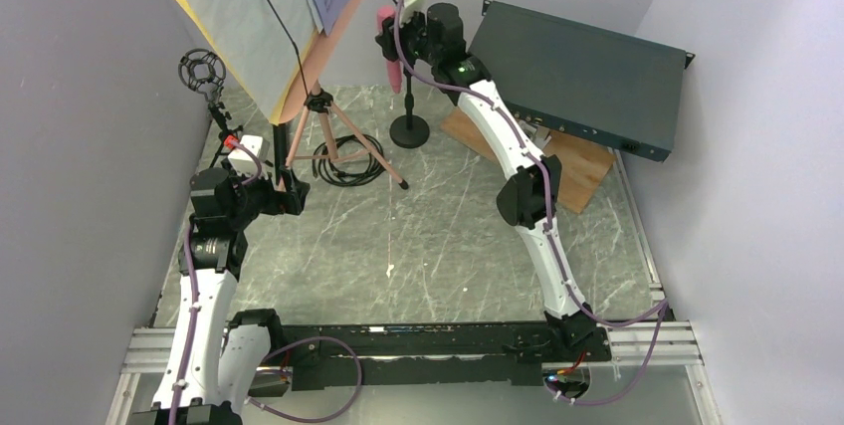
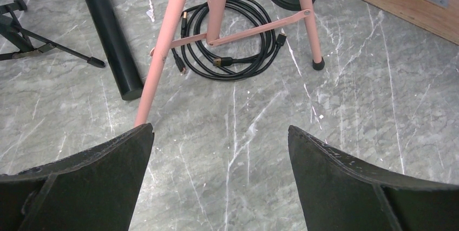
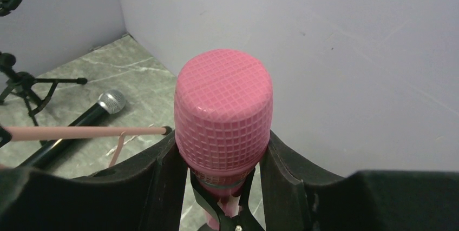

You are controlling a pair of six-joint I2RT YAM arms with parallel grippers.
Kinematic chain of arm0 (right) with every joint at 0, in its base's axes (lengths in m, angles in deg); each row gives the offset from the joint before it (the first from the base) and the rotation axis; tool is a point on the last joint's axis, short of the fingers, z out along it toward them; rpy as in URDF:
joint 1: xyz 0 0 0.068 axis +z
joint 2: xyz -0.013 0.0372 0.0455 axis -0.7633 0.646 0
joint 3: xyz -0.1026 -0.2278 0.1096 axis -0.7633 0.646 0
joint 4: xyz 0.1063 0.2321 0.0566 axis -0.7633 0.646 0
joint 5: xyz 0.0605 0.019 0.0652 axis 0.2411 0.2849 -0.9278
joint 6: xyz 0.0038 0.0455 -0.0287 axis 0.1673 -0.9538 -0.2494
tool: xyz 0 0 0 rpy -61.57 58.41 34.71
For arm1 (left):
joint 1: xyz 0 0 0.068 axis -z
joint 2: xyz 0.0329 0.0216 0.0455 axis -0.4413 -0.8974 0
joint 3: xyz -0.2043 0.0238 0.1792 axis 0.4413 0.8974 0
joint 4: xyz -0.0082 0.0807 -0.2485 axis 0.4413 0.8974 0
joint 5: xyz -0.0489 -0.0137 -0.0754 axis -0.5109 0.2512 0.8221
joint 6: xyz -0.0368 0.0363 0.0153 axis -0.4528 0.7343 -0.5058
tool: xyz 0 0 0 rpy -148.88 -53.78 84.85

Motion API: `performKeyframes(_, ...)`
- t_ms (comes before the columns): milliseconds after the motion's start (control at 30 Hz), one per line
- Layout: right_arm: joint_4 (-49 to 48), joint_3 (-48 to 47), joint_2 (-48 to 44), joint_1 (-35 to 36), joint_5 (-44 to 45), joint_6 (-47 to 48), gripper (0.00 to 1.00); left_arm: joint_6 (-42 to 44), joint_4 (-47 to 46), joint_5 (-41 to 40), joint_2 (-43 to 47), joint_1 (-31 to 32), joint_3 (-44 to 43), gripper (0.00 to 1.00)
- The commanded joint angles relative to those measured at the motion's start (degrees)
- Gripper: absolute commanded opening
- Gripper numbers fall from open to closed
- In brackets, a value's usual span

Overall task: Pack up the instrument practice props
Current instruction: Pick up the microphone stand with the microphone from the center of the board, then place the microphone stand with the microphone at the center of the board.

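Two arms working: right gripper (image 3: 222, 155) pinches pink microphone (image 3: 223, 106) head between both fingers; left gripper (image 2: 219, 144) gapes wide, empty, pink tripod leg (image 2: 162, 52) just ahead of one finger.

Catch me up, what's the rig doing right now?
It's packing up the music props, early on. The right gripper has its jaws against both sides of the head of the pink microphone, which stands upright at the back. The left gripper is held well above the table with jaws open, beside a leg of the pink music stand. The black microphone and a coiled cable lie on the table.
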Motion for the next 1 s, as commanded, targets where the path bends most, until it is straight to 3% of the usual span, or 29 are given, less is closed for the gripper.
performKeyframes(0,2.8,-2.9,-9.2,-0.3,-4.2,-0.4,0.04,-0.9,-0.8,1.9,0.8,-0.3,-2.0,0.99)
performKeyframes(533,10.5,13.8,-27.8,0.0,-17.0,-2.3,0.00,-1.1,-0.8,2.7,2.1,-0.2,-1.9,0.99)
performKeyframes(967,19.9,32.8,-43.8,1.5,-31.6,5.8,0.00,-3.8,-2.6,6.6,2.0,-0.2,-1.6,0.99)
